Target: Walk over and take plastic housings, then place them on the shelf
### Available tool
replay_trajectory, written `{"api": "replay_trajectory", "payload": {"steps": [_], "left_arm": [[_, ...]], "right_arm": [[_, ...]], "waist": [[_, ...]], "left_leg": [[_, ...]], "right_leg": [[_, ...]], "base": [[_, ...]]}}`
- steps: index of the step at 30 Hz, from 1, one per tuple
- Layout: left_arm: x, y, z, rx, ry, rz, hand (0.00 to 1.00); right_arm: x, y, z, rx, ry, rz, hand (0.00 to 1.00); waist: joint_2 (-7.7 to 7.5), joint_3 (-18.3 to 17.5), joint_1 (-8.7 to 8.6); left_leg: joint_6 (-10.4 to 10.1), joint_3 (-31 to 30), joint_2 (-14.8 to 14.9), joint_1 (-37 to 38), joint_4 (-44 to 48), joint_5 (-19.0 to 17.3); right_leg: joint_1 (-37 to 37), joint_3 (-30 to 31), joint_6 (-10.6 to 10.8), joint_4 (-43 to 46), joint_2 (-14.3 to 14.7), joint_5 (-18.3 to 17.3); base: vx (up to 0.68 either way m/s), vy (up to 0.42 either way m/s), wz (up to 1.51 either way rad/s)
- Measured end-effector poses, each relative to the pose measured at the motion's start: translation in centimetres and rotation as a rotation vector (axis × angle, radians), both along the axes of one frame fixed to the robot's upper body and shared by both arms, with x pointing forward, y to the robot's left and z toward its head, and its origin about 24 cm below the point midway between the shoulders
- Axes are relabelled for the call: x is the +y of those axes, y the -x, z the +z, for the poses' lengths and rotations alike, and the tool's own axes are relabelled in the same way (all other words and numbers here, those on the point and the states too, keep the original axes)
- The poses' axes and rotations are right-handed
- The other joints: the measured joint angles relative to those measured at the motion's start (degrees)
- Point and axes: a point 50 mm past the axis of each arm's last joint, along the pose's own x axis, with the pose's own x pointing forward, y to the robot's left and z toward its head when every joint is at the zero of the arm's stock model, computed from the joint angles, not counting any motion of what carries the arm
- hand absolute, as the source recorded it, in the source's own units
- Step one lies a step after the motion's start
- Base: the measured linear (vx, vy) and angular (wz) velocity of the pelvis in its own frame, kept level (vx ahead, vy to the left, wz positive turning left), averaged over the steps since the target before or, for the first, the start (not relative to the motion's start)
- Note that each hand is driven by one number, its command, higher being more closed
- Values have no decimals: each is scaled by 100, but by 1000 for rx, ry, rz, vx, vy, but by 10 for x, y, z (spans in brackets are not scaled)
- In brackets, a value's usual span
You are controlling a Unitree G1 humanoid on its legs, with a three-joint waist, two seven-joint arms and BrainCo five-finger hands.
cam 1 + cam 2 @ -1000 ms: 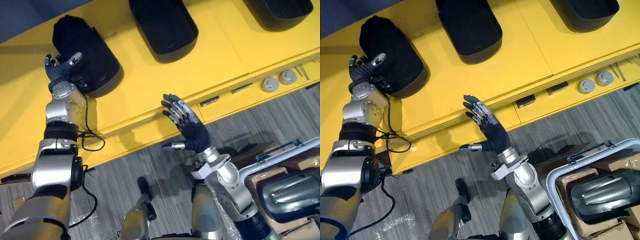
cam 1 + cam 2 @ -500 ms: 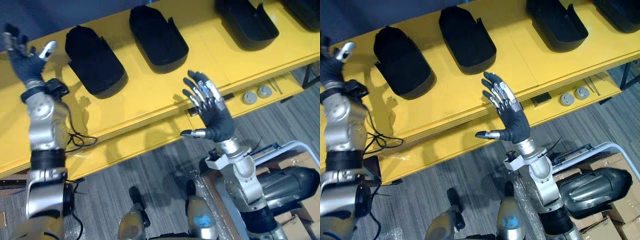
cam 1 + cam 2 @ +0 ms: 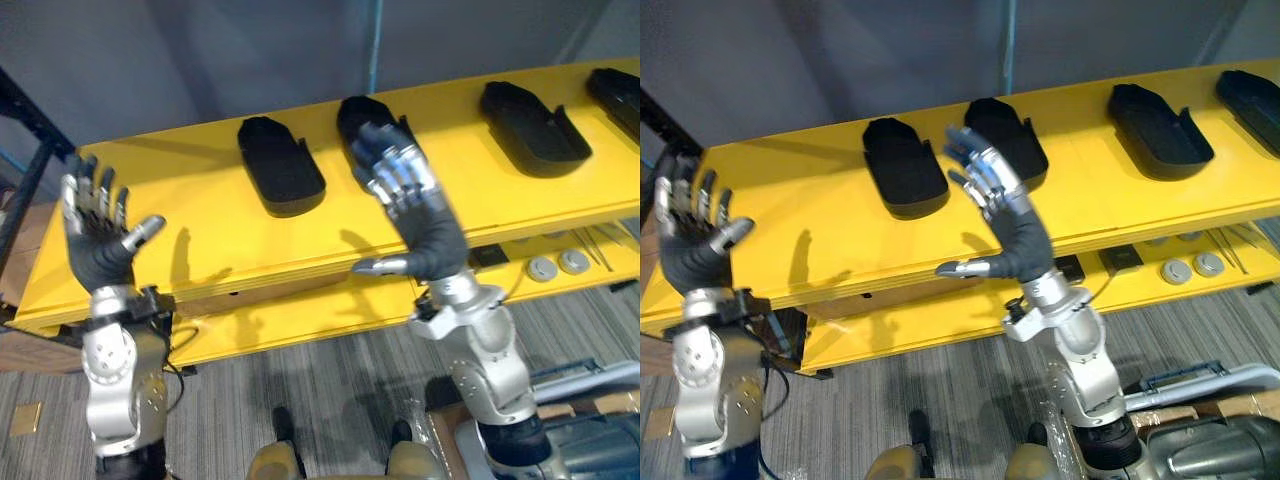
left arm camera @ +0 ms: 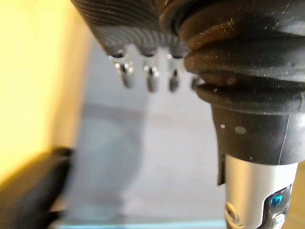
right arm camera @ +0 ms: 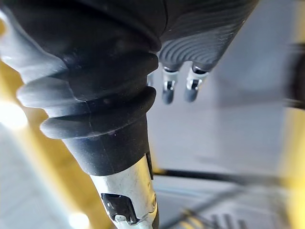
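At far left, the left hand (image 3: 95, 240) is up near the shelf's end, fingers spread wide, empty. The yellow shelf (image 3: 200, 255) carries four black housings (image 3: 280, 178) in a row. The right hand (image 3: 420, 225) is likewise spread and empty, in front of the second housing. This reads as the gap between loads. The next move is probably to turn low right to the grey housing (image 3: 1215, 455) and grasp it.

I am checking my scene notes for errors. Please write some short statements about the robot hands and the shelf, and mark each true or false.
1. The left robot hand and the right robot hand are both open and empty. True.
2. Black housings lie on top of the yellow shelf. True.
3. The left robot hand grips a housing. False: it is raised, apart from every housing.
4. Two round silver parts lie among the housings. False: they lie on the lower ledge, on the robot's right.
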Motion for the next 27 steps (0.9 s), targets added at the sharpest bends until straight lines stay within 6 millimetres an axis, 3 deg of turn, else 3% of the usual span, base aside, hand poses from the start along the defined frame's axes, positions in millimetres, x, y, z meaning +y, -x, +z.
{"api": "replay_trajectory", "payload": {"steps": [2, 5, 6, 7, 9, 13, 18, 25, 27], "left_arm": [[-11, 6, -27, 122, -16, -11, 0], [-18, 11, -60, 290, -29, -43, 0], [-20, 16, -83, 391, -31, -55, 0], [-23, 21, -107, 496, -31, -70, 0], [-28, 31, -134, 619, -39, -81, 0], [-46, 49, -180, 791, -51, -180, 0], [-57, 65, -207, 904, -85, -233, 0], [-51, 84, -231, 1034, -72, -181, 0], [-50, 83, -233, 1033, -60, -190, 0]], "right_arm": [[-2, -15, -26, 99, 61, -107, 0], [-4, -31, -40, 159, 103, -183, 0], [-5, -40, -42, 172, 117, -218, 0], [-8, -49, -41, 178, 125, -259, 0], [-14, -63, -37, 175, 133, -337, 0], [-50, -89, -11, 122, 54, -569, 0], [-70, -95, 26, 0, -51, -688, 0], [-70, -97, 34, -11, -46, -667, 0], [-66, -100, 39, -9, -28, -638, 0]], "waist": [[-17, -6, 174], [-19, -5, 304], [-20, -4, 344], [-18, -3, 344], [-34, 22, 377], [-23, 140, 534], [-53, 279, 591], [-52, 281, 602], [-34, 450, 603]], "left_leg": [[37, -164, -14, -155, 2, 77], [35, -309, -44, -205, 3, 115], [34, -341, -50, -199, 2, 115], [27, -401, -59, -207, 2, 121], [21, -436, -58, -222, 0, 131], [39, -455, -53, -291, -1, 102], [59, -425, -54, -285, 0, 99], [65, -400, -27, -273, 2, 100], [60, -388, -16, -193, 2, 97]], "right_leg": [[-26, -178, -6, -3, 10, 35], [16, -306, 28, 5, 3, 61], [44, -343, 25, 5, 2, 58], [73, -418, 17, 4, 0, 49], [76, -439, 5, 20, 3, 32], [35, -455, -18, 35, 0, 8], [27, -439, -5, 42, -14, 16], [12, -436, 19, 95, -26, -31], [12, -417, 21, 236, -38, -111]], "base": [[20, -9, 36], [24, -12, 26], [7, -15, 18], [0, -15, 19], [-20, -10, 12], [-44, 1, 4], [0, 0, 0], [31, -24, 0], [4, -30, -3]]}}
